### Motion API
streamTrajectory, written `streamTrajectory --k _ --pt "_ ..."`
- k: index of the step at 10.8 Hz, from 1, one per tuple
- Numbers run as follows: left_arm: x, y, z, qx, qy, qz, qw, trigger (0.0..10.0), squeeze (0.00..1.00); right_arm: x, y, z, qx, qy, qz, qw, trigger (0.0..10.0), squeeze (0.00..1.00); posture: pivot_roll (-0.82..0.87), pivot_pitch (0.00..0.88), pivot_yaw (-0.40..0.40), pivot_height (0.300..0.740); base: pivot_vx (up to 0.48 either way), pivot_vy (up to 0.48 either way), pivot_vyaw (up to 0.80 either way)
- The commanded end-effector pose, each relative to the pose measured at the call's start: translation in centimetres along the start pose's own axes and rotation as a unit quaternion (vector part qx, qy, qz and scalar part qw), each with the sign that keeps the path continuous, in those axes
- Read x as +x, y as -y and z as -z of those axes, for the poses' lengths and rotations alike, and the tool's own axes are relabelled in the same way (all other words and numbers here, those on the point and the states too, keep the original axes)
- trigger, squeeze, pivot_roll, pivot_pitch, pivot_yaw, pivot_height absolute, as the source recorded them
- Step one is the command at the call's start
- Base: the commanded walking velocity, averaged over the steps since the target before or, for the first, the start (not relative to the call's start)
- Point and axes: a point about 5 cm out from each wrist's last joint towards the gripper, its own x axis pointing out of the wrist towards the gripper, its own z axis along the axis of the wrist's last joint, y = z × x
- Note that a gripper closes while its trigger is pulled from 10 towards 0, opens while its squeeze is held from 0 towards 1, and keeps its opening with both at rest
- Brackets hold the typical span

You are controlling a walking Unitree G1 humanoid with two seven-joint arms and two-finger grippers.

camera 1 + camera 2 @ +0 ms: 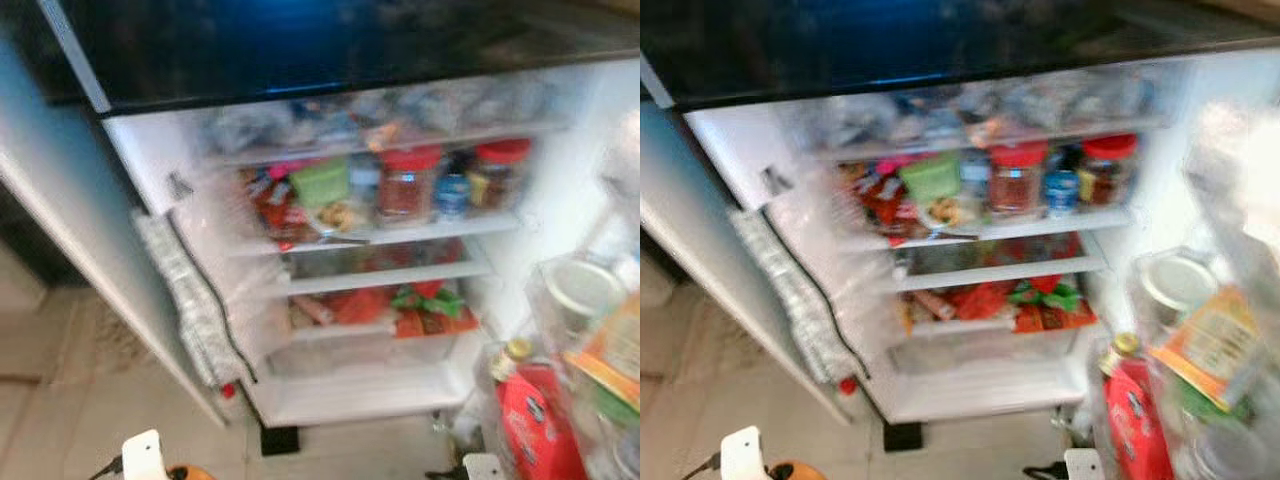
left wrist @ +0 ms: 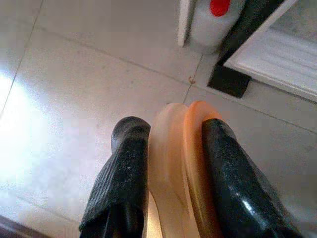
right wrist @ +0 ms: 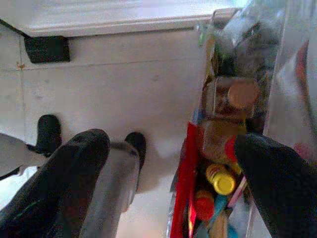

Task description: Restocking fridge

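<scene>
Left claw (image 2: 171, 163) low over floor tiles (image 2: 74, 89), clamping orange object (image 2: 185, 168); right claw (image 3: 168, 178) spread wide beside door shelf (image 3: 233, 99).

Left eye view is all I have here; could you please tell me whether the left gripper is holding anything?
Observer: Yes, the left gripper is shut on an orange and cream object, above the tiled floor.
Operator: Thank you. And the right gripper?
Observer: The right gripper is open and holds nothing; a yellow-capped bottle sits just beyond its fingers.
</scene>
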Motion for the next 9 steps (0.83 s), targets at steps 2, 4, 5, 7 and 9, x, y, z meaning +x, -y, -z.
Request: streamTrajectory --k 2,4,5,7,9 --pt "-0.07 0.09 0.65 -0.002 -0.016 0.011 1.0 10.0 0.0 0.03 -0.02 -0.25 -0.007 0.004 -0.003 1.0 10.0 0.0 -0.08 0.0 0.054 0.74 0.0 0.0 0.0" --pt "-0.1 0.08 0.77 0.005 -0.017 0.011 1.0 10.0 0.0 0.03 -0.04 -0.25 -0.016 0.001 -0.009 1.0 10.0 0.0 -0.08 0.0 0.054 0.74 0.0 0.0 0.0" --pt "-0.11 0.02 0.82 0.006 -0.018 0.011 1.0 10.0 0.0 0.04 -0.04 -0.27 -0.019 0.001 -0.01 1.0 10.0 0.0 -0.08 0.0 0.054 0.74 0.0 0.0 0.0" --pt "-0.13 -0.11 0.91 0.005 -0.019 0.011 1.0 10.0 0.0 0.03 -0.03 -0.26 -0.026 0.0 -0.012 1.0 10.0 0.0 -0.08 0.0 0.053 0.74 0.0 -0.36 0.21" --pt "-0.13 -0.14 0.93 0.004 -0.019 0.011 1.0 10.0 0.0 0.03 -0.04 -0.28 -0.021 0.0 -0.013 1.0 10.0 0.0 -0.07 0.0 0.05 0.74 0.0 -0.369 0.24"
